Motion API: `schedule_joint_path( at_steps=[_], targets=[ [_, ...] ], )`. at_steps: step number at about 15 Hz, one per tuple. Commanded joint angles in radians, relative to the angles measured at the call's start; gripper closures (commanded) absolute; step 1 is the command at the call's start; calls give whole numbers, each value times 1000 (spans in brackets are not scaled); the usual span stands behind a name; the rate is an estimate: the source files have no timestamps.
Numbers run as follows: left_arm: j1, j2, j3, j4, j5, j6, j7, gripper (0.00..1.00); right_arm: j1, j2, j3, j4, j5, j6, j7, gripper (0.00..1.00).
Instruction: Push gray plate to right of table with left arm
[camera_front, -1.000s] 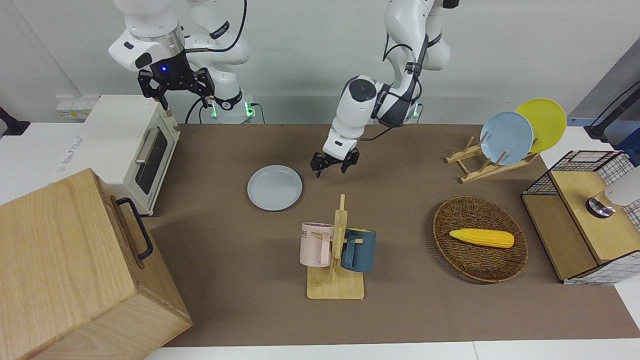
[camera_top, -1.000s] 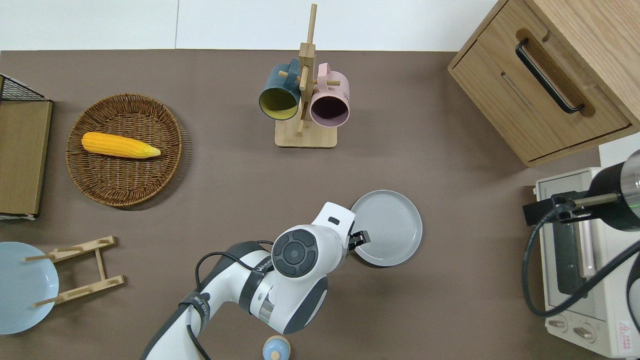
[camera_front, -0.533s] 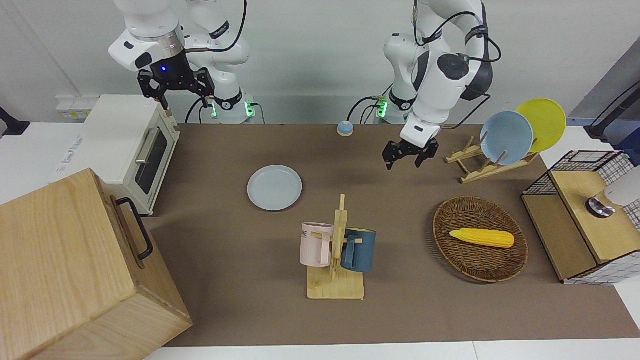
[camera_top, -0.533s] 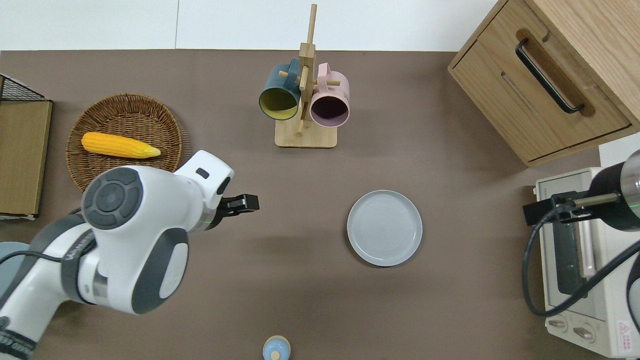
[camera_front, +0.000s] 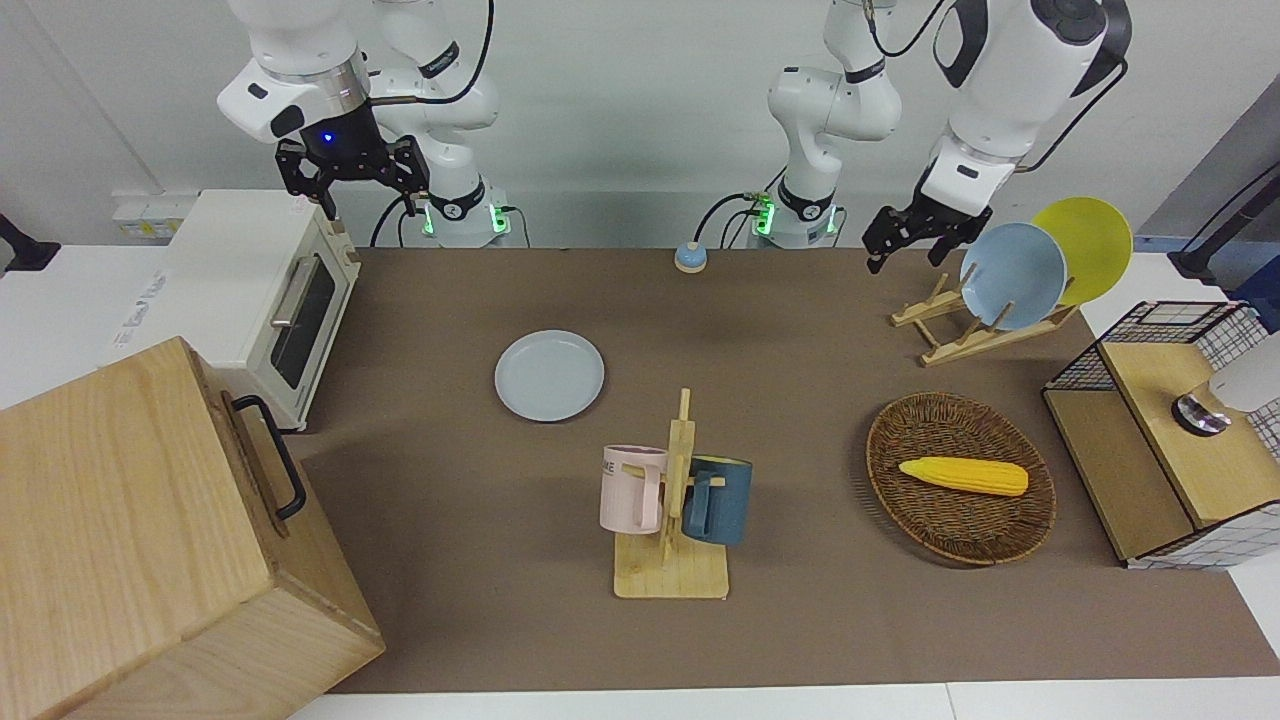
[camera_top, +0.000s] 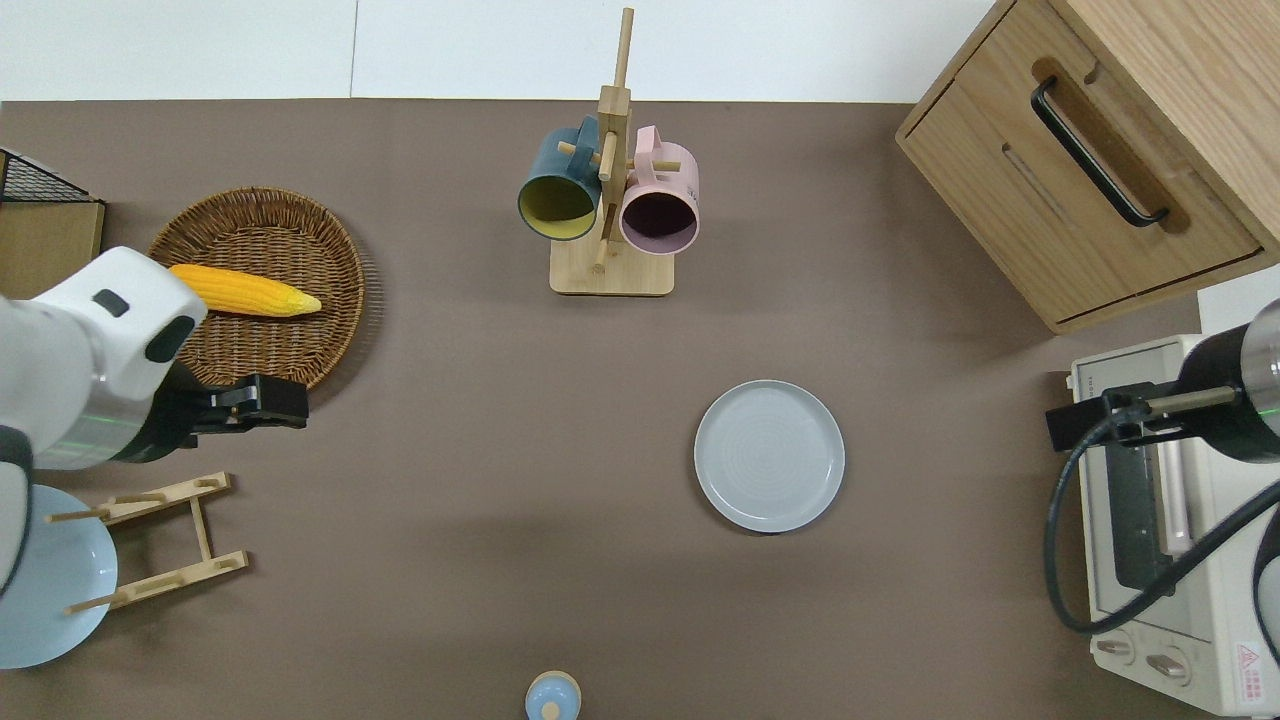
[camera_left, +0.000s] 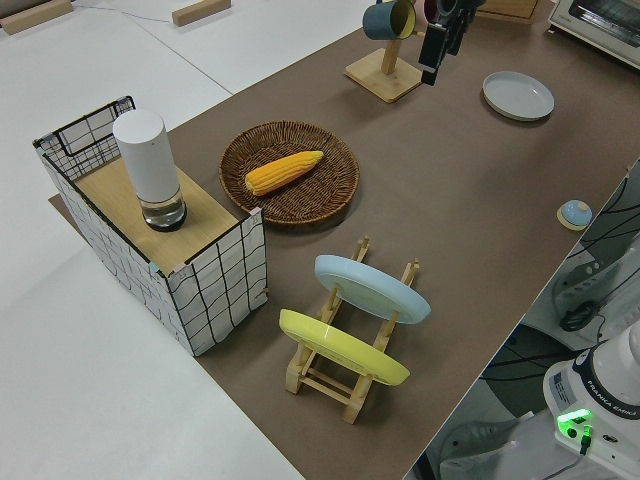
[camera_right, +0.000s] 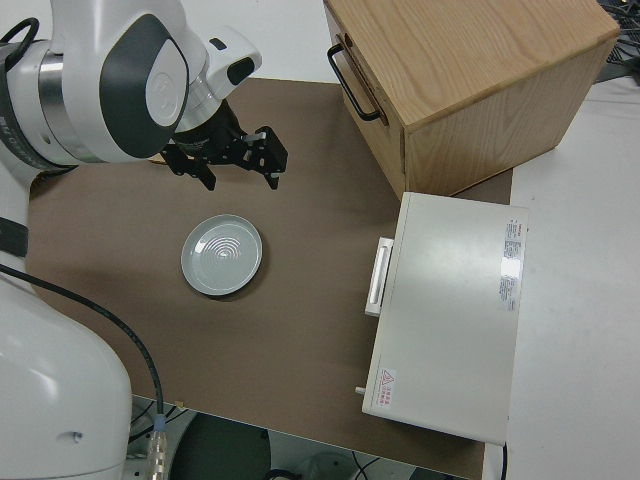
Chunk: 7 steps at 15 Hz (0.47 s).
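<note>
The left arm's black two-finger end effector (camera_top: 262, 402) hung spread — well apart from the round pale gray plate (camera_top: 769, 455) lying flat on the brown felt tabletop (camera_top: 480, 520).

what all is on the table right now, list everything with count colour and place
gray plate: 1, pale gray, flat on the table, toward the right arm's end
mug stand: 1, wood, farther from the robots than the gray plate, holding a dark blue mug and a pink mug
basket: 1, brown wicker, left arm's end, holding a yellow corn cob
plate rack: 1, wood, holding a blue plate and a yellow plate
toaster oven: 1, white, right arm's end
wooden cabinet: 1, beside the oven
wire crate: 1, left arm's end
left gripper: raised, over the basket's edge
right gripper: parked
</note>
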Motion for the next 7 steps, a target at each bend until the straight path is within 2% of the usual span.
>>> schedule_joint_path(
  at_steps=[1,7],
  targets=[
    [-5,6,27,68,17,-56,2,5,-1,-10,0,-4,2,-4,-8,5],
    [-7,6,19,68,19,-51,2,5,-1,-10,0,-4,2,-4,-8,5]
  ],
)
